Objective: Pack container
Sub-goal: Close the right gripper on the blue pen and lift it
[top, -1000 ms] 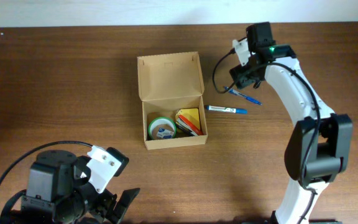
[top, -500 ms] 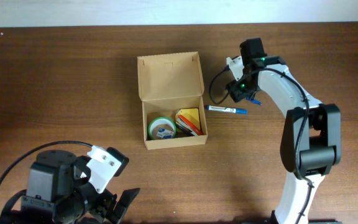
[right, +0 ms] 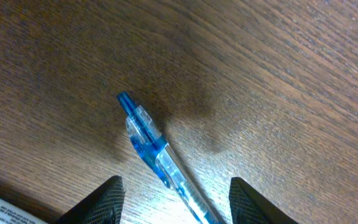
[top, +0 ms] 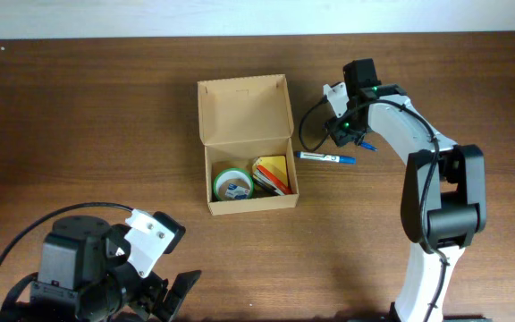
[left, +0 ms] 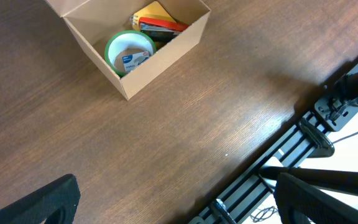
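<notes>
two pens: both lie on the surface outside the container, on the right arm's side. one is a clear blue pen, the other a white marker with a blue cap.
container: tan cardboard box near the middle of the surface, open, with its flap lid laid back flat on the far side.
inside the container: a green tape roll sits in the half nearer the left arm. a yellow and red pack sits in the other half, touching the roll or just beside it.
white marker: lies crosswise, just beside the container's wall, with one end close to it and not in the box.
clear blue pen: lies slanted on the wood, beyond the marker, mostly hidden under the right arm in the overhead view.
right gripper: low over the clear blue pen with its fingers spread. one dark fingertip is on each side of the barrel, with wood showing between pen and fingertips, and it holds nothing.
left gripper: spread wide and holding nothing, well apart from the container at the near edge of the surface. its camera looks across bare wood to the box.
surface: dark brown wood grain.
</notes>
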Controlling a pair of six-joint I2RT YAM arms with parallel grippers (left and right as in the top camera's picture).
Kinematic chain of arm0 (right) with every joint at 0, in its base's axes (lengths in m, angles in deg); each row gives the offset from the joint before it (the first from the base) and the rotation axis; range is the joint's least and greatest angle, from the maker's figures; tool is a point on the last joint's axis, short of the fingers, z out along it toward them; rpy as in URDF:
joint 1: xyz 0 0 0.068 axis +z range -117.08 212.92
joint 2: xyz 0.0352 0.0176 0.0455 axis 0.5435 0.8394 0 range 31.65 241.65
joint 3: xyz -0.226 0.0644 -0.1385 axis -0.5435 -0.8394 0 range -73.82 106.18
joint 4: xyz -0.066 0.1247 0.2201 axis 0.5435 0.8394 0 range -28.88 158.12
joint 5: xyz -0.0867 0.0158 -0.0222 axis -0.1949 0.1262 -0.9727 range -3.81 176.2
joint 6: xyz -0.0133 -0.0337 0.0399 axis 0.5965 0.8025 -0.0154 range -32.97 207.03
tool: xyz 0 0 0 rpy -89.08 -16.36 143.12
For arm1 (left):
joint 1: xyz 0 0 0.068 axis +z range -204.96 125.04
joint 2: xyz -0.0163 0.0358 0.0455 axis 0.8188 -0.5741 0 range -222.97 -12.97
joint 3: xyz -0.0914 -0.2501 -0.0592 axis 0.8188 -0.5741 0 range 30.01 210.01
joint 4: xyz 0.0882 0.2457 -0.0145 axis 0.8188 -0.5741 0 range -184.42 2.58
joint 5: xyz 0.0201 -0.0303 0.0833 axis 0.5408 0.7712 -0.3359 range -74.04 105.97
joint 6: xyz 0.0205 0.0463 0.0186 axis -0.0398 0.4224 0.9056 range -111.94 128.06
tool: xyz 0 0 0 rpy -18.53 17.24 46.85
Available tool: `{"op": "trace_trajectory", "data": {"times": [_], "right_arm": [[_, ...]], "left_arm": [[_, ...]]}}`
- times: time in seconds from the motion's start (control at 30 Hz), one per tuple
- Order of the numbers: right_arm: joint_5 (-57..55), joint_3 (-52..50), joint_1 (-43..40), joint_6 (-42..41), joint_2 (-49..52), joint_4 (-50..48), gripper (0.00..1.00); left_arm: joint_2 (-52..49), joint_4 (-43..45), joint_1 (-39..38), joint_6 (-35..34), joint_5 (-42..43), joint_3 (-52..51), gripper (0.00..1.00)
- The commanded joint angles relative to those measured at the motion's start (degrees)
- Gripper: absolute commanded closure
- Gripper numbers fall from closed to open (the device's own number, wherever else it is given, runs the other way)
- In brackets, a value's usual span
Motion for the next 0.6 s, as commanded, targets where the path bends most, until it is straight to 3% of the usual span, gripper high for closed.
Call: {"op": "trace_trajectory", "data": {"times": [0.0,0.2,0.57], "right_arm": [[1.5,-0.3,-0.5,-0.2,2.1,-0.2,0.44],[2.6,-0.3,-0.5,-0.2,3.7,-0.3,0.45],[2.7,-0.3,-0.5,-0.5,4.5,-0.3,0.87]], "left_arm": [[0.0,0.0,0.0,-0.6,1.0,0.6,0.01],[0.0,0.0,0.0,-0.6,1.0,0.6,0.0],[0.0,0.0,0.0,-0.6,1.0,0.6,0.0]]}}
